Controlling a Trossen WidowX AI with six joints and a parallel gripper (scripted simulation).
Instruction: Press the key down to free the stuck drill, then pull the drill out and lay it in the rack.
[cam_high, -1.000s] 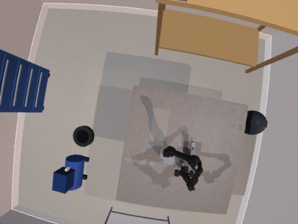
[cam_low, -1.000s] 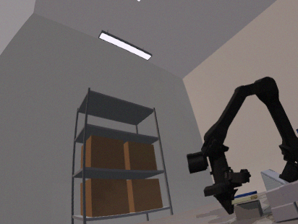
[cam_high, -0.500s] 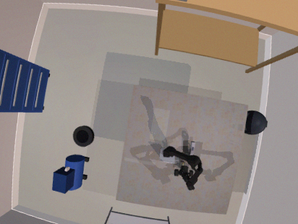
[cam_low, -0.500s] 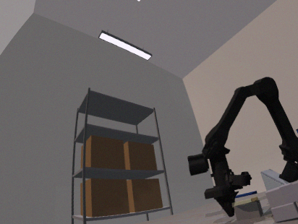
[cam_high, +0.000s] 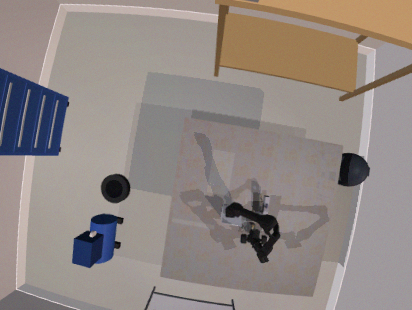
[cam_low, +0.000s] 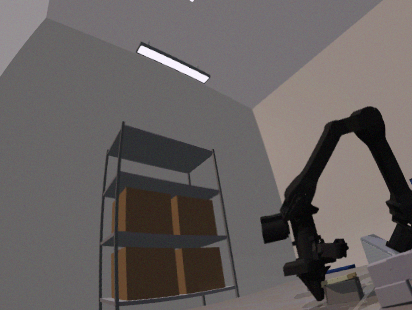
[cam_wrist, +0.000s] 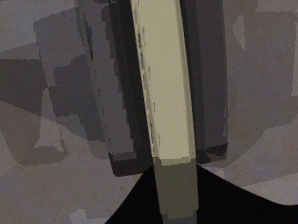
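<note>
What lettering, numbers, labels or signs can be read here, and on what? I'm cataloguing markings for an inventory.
None can be read in any view.
Cardboard-brown boxes: no print shows.
Pale yellow bar between the jaws: no marking shows.
Black arm: too dark to tell.

Close quarters at the sides, open air over the block.
Dark walls (cam_wrist: 102, 95) flank the pale bar (cam_wrist: 169, 90) in the gripper (cam_high: 253, 235) (cam_low: 319, 298) (cam_wrist: 166, 165), leaving little sideways room; a grey block (cam_low: 343, 291) stands just beside the fingertips.
</note>
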